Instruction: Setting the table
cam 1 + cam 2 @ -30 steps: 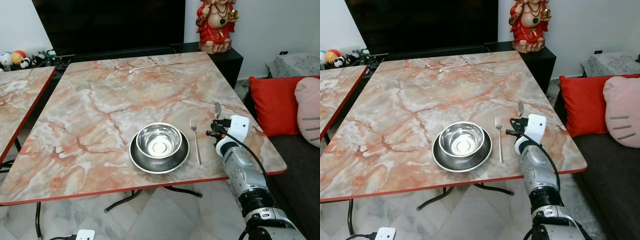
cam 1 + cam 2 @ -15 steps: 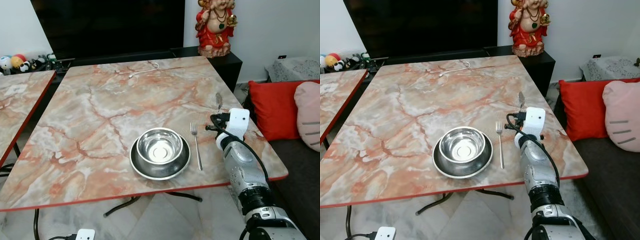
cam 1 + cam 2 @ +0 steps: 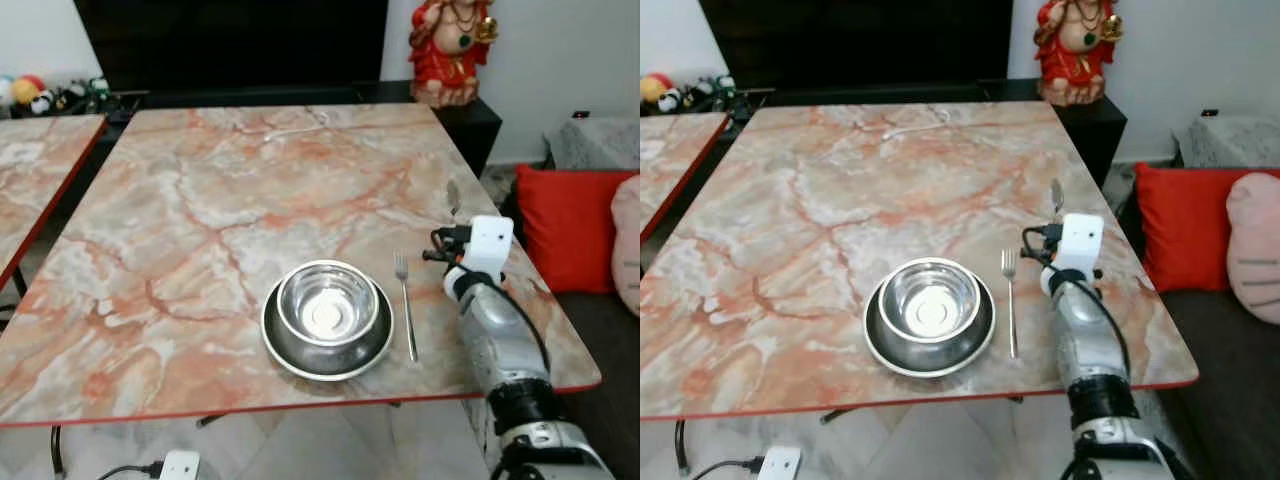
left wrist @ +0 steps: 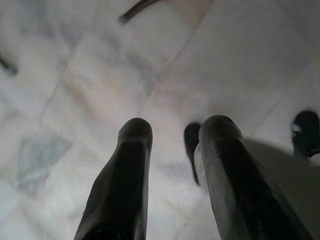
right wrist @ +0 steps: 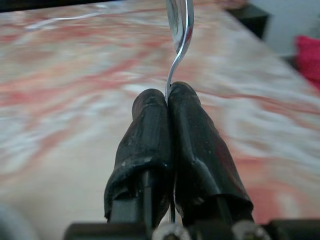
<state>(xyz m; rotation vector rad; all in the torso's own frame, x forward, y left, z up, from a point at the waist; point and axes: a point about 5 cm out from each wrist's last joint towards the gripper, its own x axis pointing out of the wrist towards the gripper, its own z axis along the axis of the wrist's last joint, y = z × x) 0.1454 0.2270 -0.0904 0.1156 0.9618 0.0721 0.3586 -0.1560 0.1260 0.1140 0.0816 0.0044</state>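
Right wrist view: right gripper [image 5: 168,95] pinches a shiny metal spoon [image 5: 178,30] tight above the pink marble table [image 3: 820,200].

The right arm [image 3: 500,345] is a silver, rounded metal forearm — glossy, with a black ribbed collar near the elbow. A white boxy camera housing [image 3: 490,243] caps the wrist, and a thin black cable [image 3: 524,322] loops along the forearm. The fingers [image 5: 150,135] — long, black, rubbery — have a matte, slightly wrinkled skin.
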